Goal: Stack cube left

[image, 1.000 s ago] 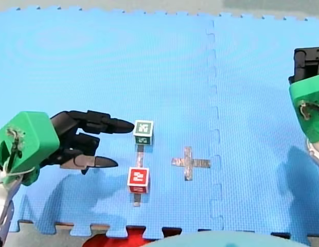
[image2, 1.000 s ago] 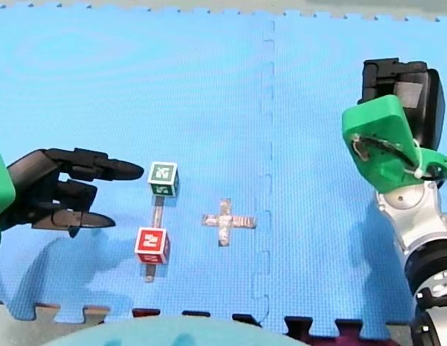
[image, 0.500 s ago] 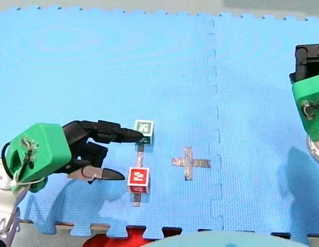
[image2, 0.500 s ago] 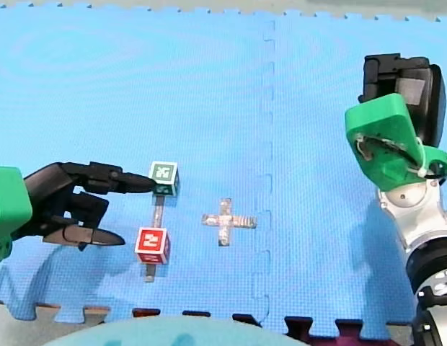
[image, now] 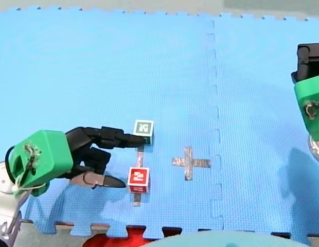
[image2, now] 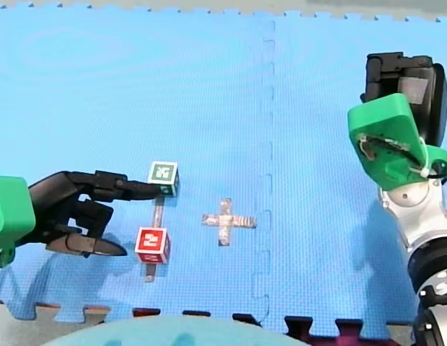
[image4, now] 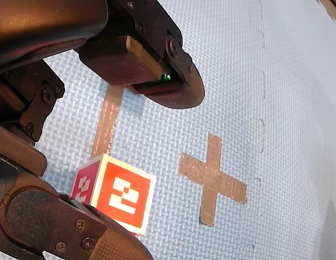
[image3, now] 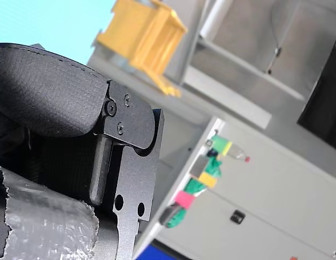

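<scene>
Left hand (image: 90,155) spread, fingertips (image: 129,139) at green cube (image: 144,129), thumb (image: 109,181) near red cube (image: 138,178): I should centre the thumb opposite before pinching squarely.

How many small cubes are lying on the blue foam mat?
2. The green-and-white cube sits farther from the robot; the red-and-white cube sits nearer, both left of the silver tape cross. None seems hidden.

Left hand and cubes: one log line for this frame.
left hand: open, fingertip at green cube | green cube: on mat, not grasped | red cube: on mat, unstacked | right hand: raised, right side
</scene>
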